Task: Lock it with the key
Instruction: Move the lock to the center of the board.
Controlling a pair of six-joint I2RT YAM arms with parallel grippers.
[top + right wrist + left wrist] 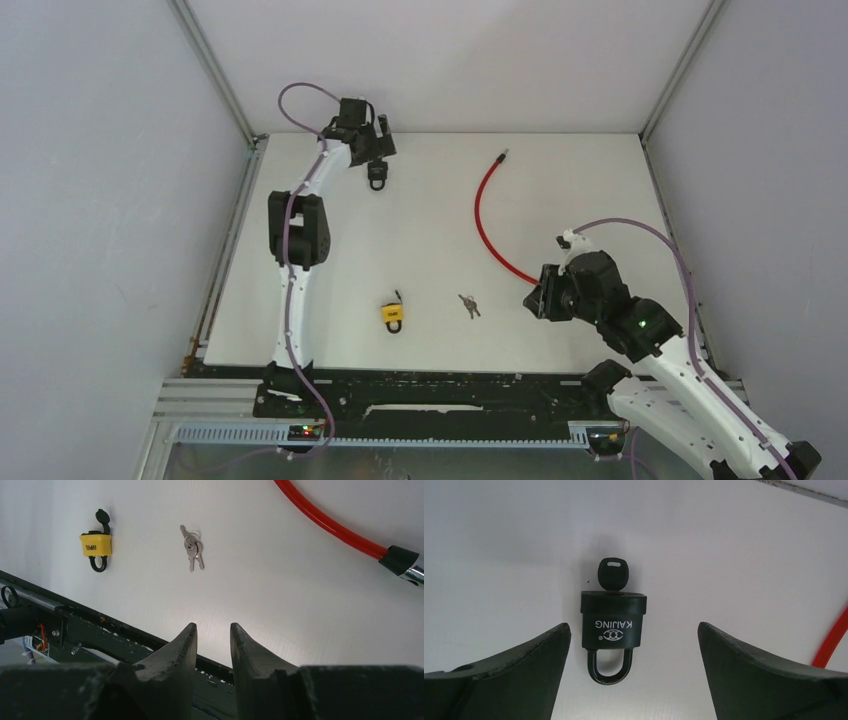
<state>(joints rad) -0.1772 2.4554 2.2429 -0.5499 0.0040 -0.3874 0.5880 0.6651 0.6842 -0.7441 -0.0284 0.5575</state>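
Left gripper [634, 626] spread wide over black padlock [613, 627], key [613, 573] inserted, right gripper [212, 628] slightly parted

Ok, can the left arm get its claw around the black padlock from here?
Probably yes. The left claw hangs over the black padlock, its fingers wide apart either side of the body with only bare table between. The key sticks out the far end, clear of both.

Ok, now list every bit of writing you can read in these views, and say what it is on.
"KAIJING", upside down in the left wrist view, on the black padlock, with a round logo by it.
On the yellow padlock: dark lettering, too small to read surely.
On the keys: no marks legible.
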